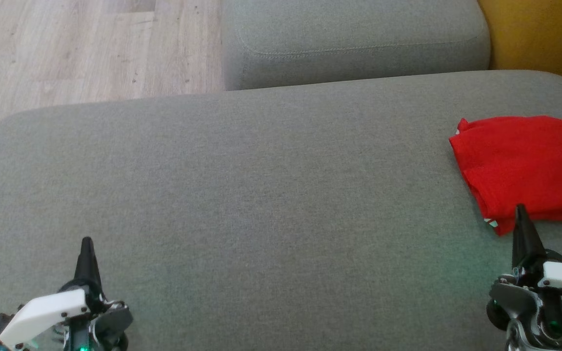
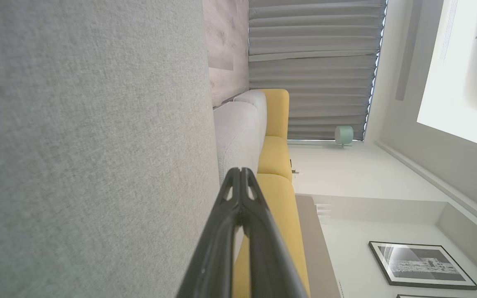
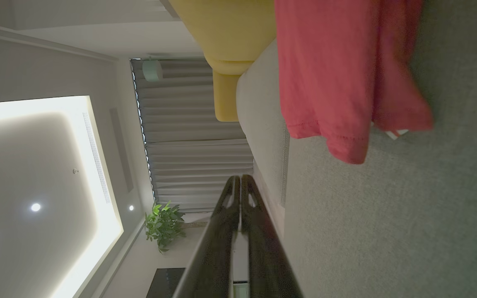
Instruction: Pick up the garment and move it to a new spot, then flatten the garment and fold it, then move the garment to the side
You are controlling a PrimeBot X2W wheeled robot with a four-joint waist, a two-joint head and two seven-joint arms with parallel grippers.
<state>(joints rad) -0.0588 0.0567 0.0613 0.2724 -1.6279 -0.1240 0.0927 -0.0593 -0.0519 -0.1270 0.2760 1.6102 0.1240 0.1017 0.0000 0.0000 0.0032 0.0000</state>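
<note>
We find the red garment (image 1: 525,165) lying folded in a compact rectangle at the right end of the grey sofa cushion (image 1: 261,195), one loose corner trailing toward the robot. The left gripper (image 1: 86,241) sits well apart from it, fingers pressed together and empty. The right gripper (image 1: 520,209) points at the garment's near edge, fingers likewise together, holding nothing.

We judge the task to be at its last step, or already done. Any further shift calls for opening the right fingers, pinching through all layers at the near edge, and sliding low so the fold holds.

No container is present; the garment rests directly on the upholstery.
</note>
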